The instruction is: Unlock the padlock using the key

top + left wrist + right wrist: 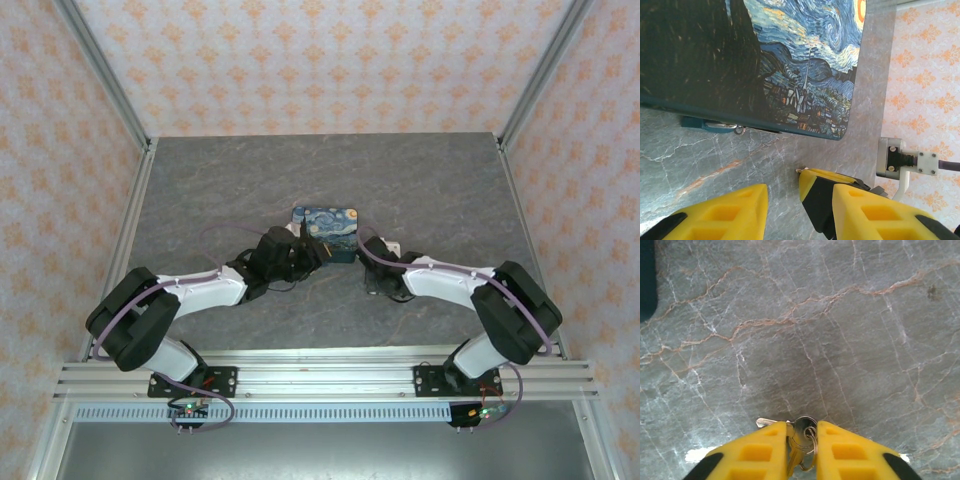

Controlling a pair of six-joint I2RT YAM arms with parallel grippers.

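Right pincer (802, 430) pinches the key (804, 423) at six o'clock — light, stiff, slick; hold the bow. Left pincer (783, 182) gapes empty.

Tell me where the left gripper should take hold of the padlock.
Probably best: grip the padlock by its bluish body, coming in low along the table. It juts from the painted box's edge facing the left gripper, with bare table between them.
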